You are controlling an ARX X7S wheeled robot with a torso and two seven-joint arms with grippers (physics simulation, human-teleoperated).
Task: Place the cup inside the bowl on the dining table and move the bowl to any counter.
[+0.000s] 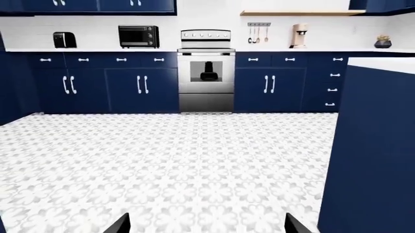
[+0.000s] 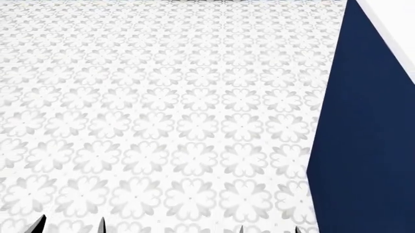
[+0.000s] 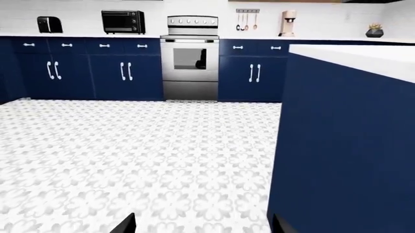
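- Left gripper (image 1: 206,228) and right gripper (image 3: 202,227): jaws spread wide, empty, carried low for driving (my guess);
- Cup and bowl unseen; dining table (image 3: 363,58) beside the robot, counter (image 1: 116,49) far across.

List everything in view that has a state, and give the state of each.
Left end effector: open, empty.
Right end effector: open, empty.
Stainless steel oven: door shut.
Navy blue base cabinets: doors and drawers shut.
Black toaster oven: door shut.
Plain white dining table on navy base: visible part bare.
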